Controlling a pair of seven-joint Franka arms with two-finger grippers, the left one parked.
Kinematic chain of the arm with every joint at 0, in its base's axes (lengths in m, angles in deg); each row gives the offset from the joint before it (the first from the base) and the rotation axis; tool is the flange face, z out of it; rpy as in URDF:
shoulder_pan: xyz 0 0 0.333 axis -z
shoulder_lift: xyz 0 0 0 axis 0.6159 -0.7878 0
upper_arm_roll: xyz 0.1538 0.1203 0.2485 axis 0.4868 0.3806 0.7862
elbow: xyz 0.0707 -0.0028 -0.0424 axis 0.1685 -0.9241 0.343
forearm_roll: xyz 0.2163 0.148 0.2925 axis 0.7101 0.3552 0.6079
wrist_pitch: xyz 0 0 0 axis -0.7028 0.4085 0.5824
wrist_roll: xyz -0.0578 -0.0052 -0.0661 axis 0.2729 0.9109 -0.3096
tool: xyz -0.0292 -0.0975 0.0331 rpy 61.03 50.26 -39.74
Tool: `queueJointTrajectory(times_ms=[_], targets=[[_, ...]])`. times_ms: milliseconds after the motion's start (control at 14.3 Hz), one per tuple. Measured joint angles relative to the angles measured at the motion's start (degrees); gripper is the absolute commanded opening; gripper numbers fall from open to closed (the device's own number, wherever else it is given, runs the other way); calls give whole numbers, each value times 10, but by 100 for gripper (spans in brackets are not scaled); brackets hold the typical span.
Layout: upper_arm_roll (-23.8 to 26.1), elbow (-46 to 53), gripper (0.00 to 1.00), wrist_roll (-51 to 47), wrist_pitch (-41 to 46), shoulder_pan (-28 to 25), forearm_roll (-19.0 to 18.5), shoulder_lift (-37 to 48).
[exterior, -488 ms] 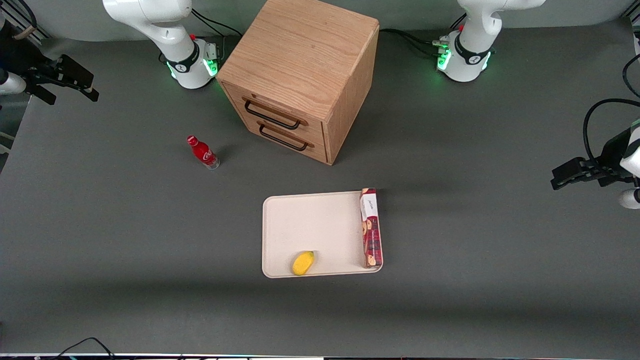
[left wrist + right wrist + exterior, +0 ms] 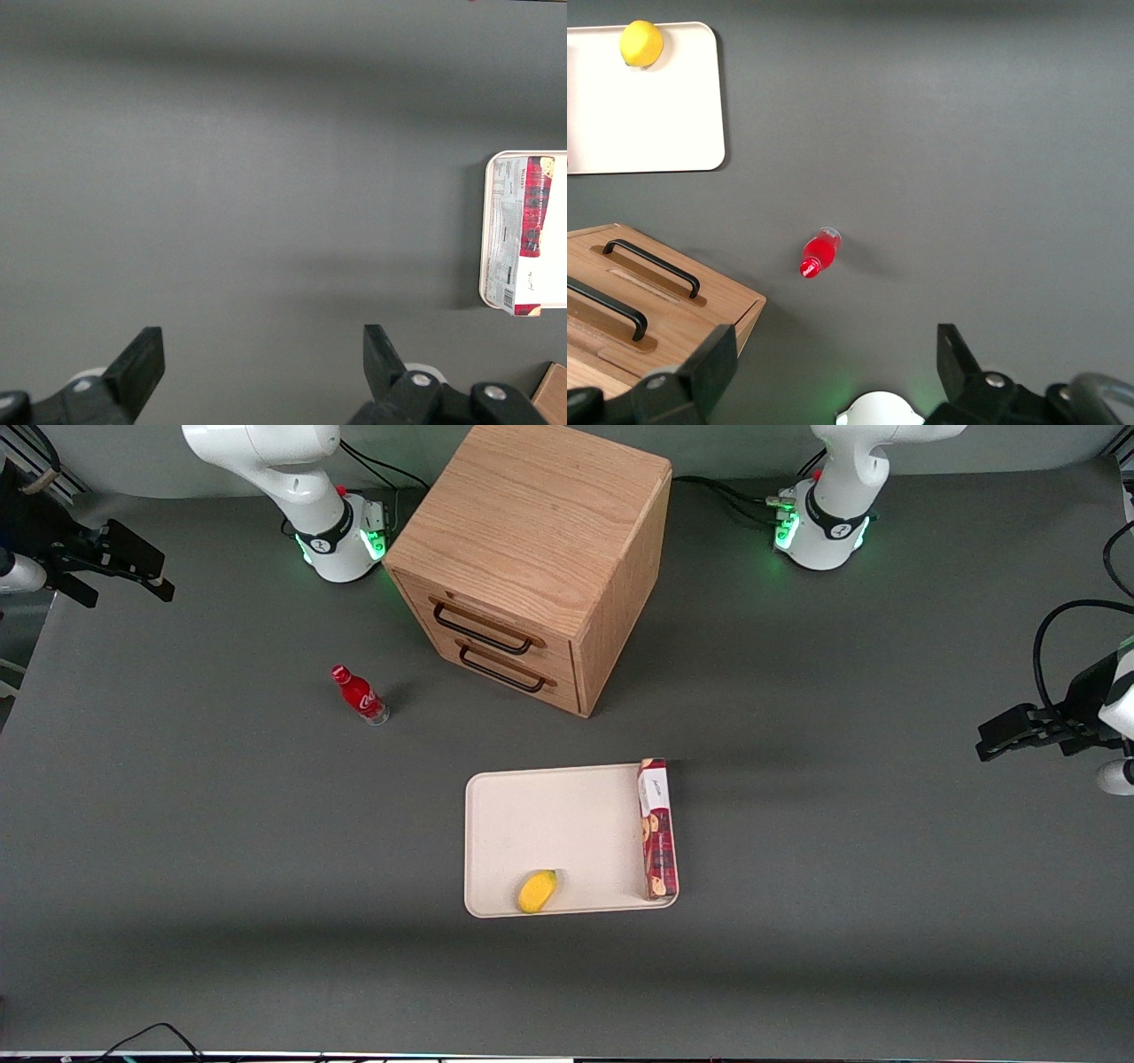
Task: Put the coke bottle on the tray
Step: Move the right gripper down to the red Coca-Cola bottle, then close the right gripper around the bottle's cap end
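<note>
The coke bottle (image 2: 360, 695), small and red with a red cap and clear base, stands upright on the grey table beside the wooden drawer cabinet (image 2: 532, 558). It also shows in the right wrist view (image 2: 819, 252). The cream-white tray (image 2: 540, 824) lies nearer the front camera than the cabinet, and part of it shows in the right wrist view (image 2: 647, 115). My right gripper (image 2: 164, 577) hangs at the working arm's end of the table, well apart from the bottle. In the wrist view the gripper (image 2: 833, 354) is open and empty.
On the tray lie a yellow lemon-like fruit (image 2: 537, 891) near its front rim and a long red biscuit box (image 2: 657, 828) along one side. The cabinet has two closed drawers with black handles (image 2: 483, 631). The working arm's base (image 2: 341, 536) stands beside the cabinet.
My right gripper has shifted very slightly at the table's end. The bottle, tray and other objects have not moved.
</note>
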Motion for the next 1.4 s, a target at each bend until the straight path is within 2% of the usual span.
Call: queueJointTrajectory(times_ms=[279, 488, 698, 977, 1186, 1395], targets=[[32, -59, 100, -8, -17, -1, 1, -13], [76, -205, 100, -50, -167, -2, 1, -29], [87, -353, 100, -75, -322, -1, 1, -29], [125, -471, 100, -128, -469, -1, 1, -26], [160, -508, 100, -161, -500, -1, 1, -21], [164, -510, 98, -162, -500, 0, 1, -9]])
